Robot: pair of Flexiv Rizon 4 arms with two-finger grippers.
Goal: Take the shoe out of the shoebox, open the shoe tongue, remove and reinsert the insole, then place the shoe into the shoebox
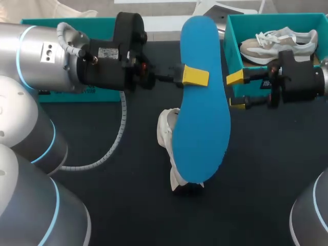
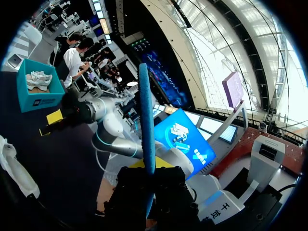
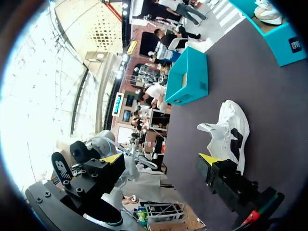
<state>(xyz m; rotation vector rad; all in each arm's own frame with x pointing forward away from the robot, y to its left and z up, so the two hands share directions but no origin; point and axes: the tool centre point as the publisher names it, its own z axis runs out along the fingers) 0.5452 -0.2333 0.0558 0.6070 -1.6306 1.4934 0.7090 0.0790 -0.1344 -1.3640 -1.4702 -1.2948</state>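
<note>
My left gripper [image 1: 193,75] is shut on a blue insole [image 1: 202,107] and holds it up above the table's middle. In the left wrist view the insole [image 2: 146,115] stands edge-on, rising from between my left gripper's fingers [image 2: 148,169]. A white shoe [image 1: 168,134] lies on the dark table under the insole, partly hidden by it. My right gripper [image 1: 235,90] hangs open just right of the insole, with nothing between its fingers. In the right wrist view, the shoe [image 3: 230,131] lies ahead of my open right gripper [image 3: 161,159].
A teal shoebox [image 1: 231,41] at the back right holds a second, beige and white shoe [image 1: 279,43]. Another teal box [image 1: 66,23] stands at the back left behind my left arm. A grey cable [image 1: 115,138] loops over the table at the left.
</note>
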